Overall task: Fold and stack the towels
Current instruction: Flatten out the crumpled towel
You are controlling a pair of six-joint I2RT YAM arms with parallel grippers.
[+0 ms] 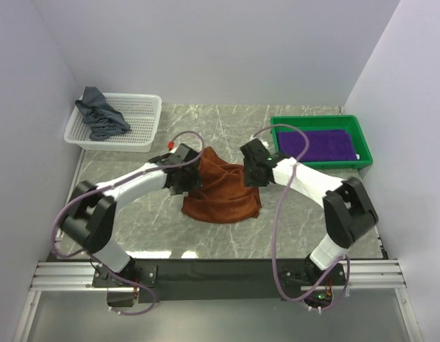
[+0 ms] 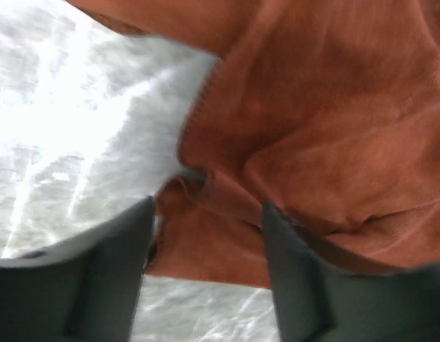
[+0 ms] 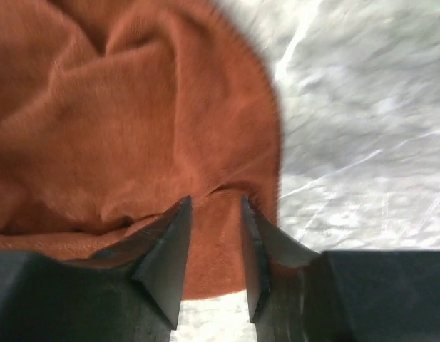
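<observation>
A rust-brown towel (image 1: 223,194) lies bunched in the middle of the marble table, with its far left corner raised in a peak. My left gripper (image 1: 185,178) is at its left edge. In the left wrist view (image 2: 209,210) the jaws are wide apart, with the towel's (image 2: 326,107) edge between them. My right gripper (image 1: 249,171) is at the towel's right edge. In the right wrist view (image 3: 216,203) the jaws are narrow and opening above the towel (image 3: 120,121). A purple towel (image 1: 319,144) lies flat in the green tray. A grey-blue towel (image 1: 100,114) lies crumpled in the white basket.
The white mesh basket (image 1: 137,121) stands at the back left. The green tray (image 1: 316,120) stands at the back right. White walls close in the table on three sides. Both arms' cables loop above the table near the towel.
</observation>
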